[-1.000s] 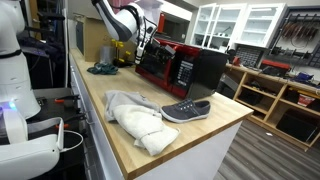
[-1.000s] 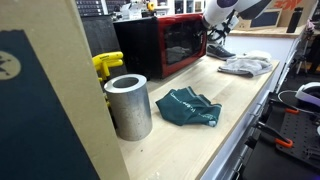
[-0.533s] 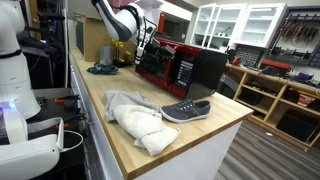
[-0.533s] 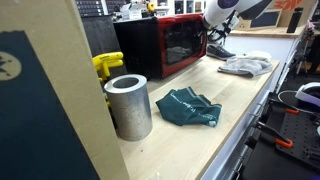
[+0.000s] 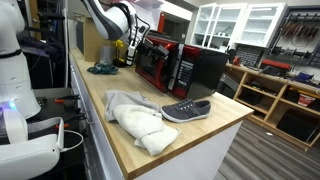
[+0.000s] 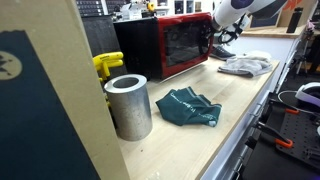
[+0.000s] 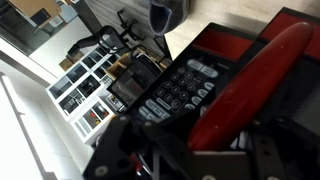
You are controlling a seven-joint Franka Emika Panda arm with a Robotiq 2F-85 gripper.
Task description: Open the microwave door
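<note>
The wooden desk (image 5: 120, 140) carries the red-fronted microwave (image 5: 208, 62) near its far end, the microwave door (image 6: 185, 45) seemingly just ajar. I judge the door rigid, glossy and slippery, best taken by its red bar handle beside the button panel (image 7: 175, 90). My tool (image 6: 221, 37) is clenched there; whether it pinches the handle, I cannot tell.

I seem to be working in a lab workshop: a long wooden workbench (image 5: 125, 82), tools (image 5: 300, 30) hung up at the far right, open wooden shelves (image 5: 268, 95) beneath them, glass-fronted white cabinets (image 5: 235, 22) beyond, and a white robot (image 5: 12, 70) near left.
</note>
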